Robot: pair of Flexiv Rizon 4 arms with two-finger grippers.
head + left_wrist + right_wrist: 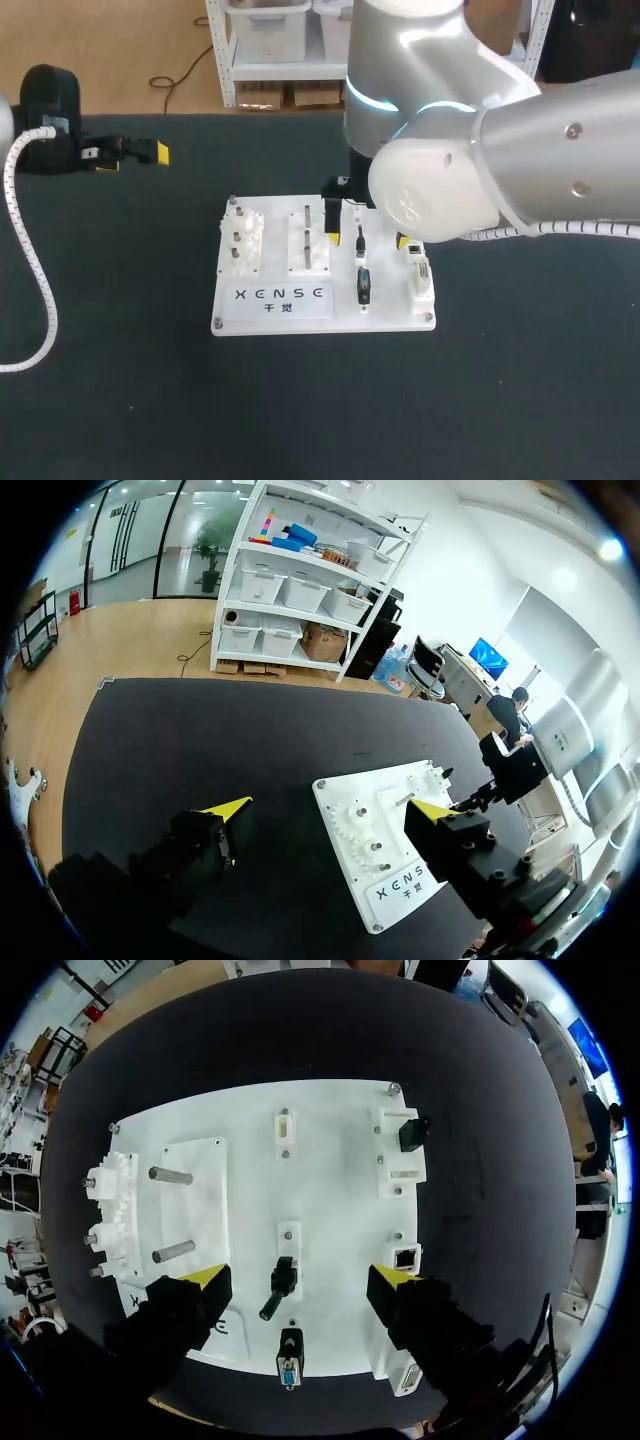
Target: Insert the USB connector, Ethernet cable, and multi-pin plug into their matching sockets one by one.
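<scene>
Board [330, 1190]: USB connector [412, 1133] seemingly seated at its far corner; Ethernet cable [281, 1286] and multi-pin plug [289, 1368] loose mid-board. Right gripper [297, 1277] wide, empty, above board; left gripper [332, 807] wide, beside it.

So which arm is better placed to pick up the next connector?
Right. The right end effector, open, hangs over the board with a black plug under it; the left end effector is off beside the board.

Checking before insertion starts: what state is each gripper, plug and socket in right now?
Left gripper: open, empty, beside the board.
Right gripper: open, empty, above the board.
USB connector: seemingly seated in its socket.
Multi-pin plug: unplugged, resting on the board.
Ethernet socket: empty.
</scene>
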